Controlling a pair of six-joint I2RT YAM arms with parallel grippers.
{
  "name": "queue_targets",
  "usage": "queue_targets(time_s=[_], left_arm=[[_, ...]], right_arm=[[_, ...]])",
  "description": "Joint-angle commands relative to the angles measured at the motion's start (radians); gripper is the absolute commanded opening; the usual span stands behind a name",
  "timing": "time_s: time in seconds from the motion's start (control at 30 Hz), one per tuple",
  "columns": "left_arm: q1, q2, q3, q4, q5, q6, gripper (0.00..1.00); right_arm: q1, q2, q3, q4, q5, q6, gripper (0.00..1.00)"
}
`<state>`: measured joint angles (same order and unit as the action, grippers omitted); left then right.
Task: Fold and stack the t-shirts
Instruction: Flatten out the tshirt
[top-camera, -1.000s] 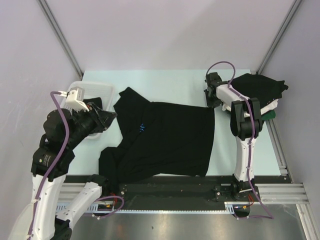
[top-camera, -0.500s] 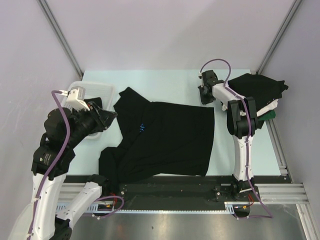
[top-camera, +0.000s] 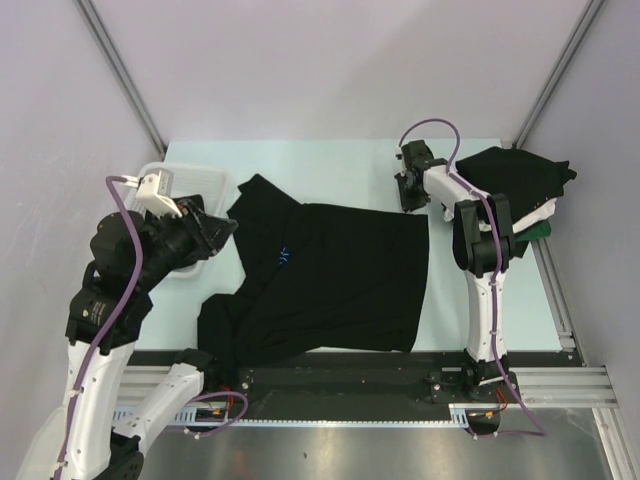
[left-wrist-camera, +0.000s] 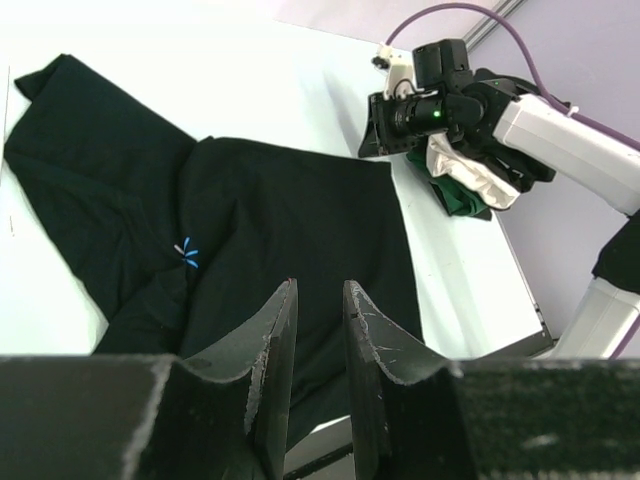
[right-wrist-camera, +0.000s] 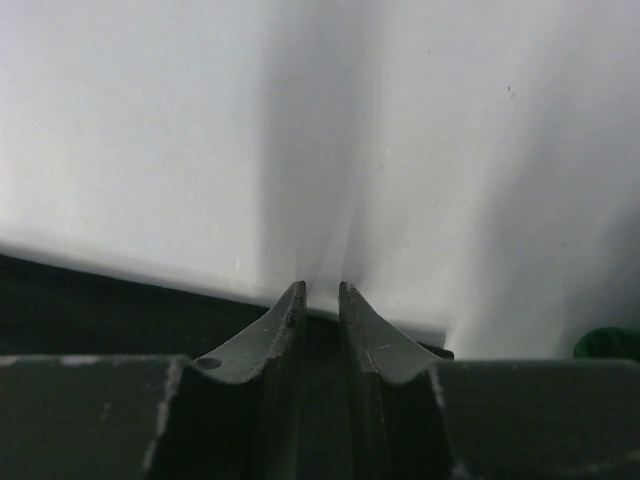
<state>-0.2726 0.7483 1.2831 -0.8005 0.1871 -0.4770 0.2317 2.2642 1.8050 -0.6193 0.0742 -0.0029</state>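
Soft, even light comes from overhead; the pale bench looks bright and slightly washed. The black t-shirt swallows most of its folds. Ahead of the right hand a grey shadow streak crosses the bench, and its near casing blurs, probably too close.

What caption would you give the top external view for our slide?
A black t-shirt lies spread between left gripper and right gripper; folded shirts stacked far right.

no readable text, only a blue starburst on the black t-shirt.
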Motion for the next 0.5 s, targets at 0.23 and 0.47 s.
queue_targets(time_s=[0.23, 0.47], left_arm=[[0.007, -0.027, -0.016, 0.044, 0.031, 0.020, 0.30], [0.009, -0.032, -0.018, 0.044, 0.037, 0.015, 0.31]], right_arm=[[-0.028, -0.120, -0.105, -0.068, 0.062, -0.019, 0.26], [-0.034, -0.209, -0.171, -0.019, 0.091, -0.026, 0.26]])
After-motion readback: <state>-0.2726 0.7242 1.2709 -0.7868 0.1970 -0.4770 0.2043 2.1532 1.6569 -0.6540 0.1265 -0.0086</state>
